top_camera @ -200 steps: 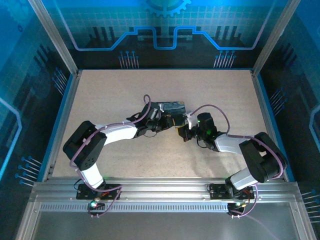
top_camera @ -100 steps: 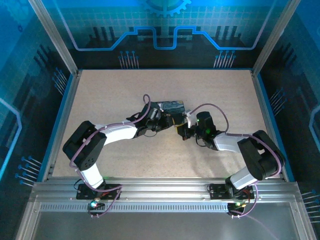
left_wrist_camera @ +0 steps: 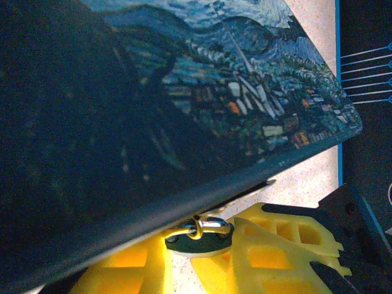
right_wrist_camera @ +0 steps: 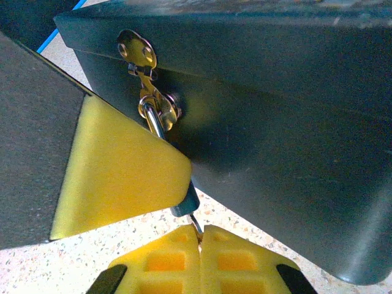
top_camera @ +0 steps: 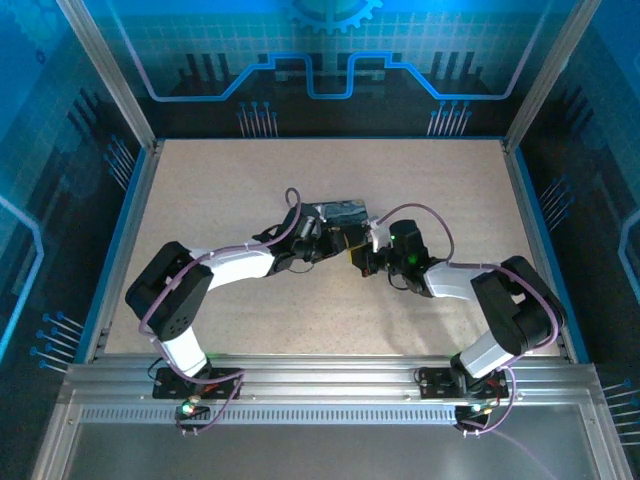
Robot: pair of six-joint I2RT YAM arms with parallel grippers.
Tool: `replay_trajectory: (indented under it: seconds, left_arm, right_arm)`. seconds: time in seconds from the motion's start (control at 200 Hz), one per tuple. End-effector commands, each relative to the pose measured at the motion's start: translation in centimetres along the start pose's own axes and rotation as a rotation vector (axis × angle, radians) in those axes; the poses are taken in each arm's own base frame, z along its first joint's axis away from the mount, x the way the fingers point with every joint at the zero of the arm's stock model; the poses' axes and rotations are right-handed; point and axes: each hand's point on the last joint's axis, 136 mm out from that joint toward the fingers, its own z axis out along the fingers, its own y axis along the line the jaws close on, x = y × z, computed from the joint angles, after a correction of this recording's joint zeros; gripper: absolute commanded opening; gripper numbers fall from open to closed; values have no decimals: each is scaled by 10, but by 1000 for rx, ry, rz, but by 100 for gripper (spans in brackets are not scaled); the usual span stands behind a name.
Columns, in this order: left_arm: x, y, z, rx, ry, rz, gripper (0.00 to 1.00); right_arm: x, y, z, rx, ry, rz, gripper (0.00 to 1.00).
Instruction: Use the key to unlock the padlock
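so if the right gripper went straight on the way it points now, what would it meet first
Most likely the padlock: the key pinched in the right gripper points at its underside just ahead, with the tin behind it.

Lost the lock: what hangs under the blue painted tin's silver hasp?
A pale shackle loop; below it, the small bluish-grey metal padlock is mostly covered by a yellow gripper finger.

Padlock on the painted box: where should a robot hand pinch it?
I'd pinch the padlock by its dark body, squeezing its two sides, coming from in front of the tin. It dangles by its shackle from the hasp, the tin wall behind it, and its lower end must stay free for the key.
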Motion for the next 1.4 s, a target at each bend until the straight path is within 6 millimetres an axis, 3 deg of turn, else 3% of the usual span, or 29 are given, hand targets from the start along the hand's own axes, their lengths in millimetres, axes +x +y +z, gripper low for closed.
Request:
replay_trajectory:
  seconds: [0.0, 0.44, 0.725, 0.95, 1.246, 1.396]
  left_arm:
    - [7, -35, -2, 106, 44, 23, 11]
    - [21, -11, 32, 92, 94, -34, 12]
    - [28, 6, 38, 63, 97, -48, 27]
    - [27, 9, 26, 38, 83, -31, 43]
    - [24, 14, -17, 40, 21, -64, 63]
    - [21, 22, -32, 87, -11, -168, 63]
  right_arm:
    - [-48, 25, 0, -73, -139, -76, 0]
    - [14, -7, 5, 33, 11, -9, 0]
    - [34, -14, 10, 41, 46, 36, 0]
    - [39, -14, 9, 45, 65, 58, 0]
    - [39, -7, 4, 38, 102, 102, 0]
    - [36, 1, 2, 30, 173, 155, 0]
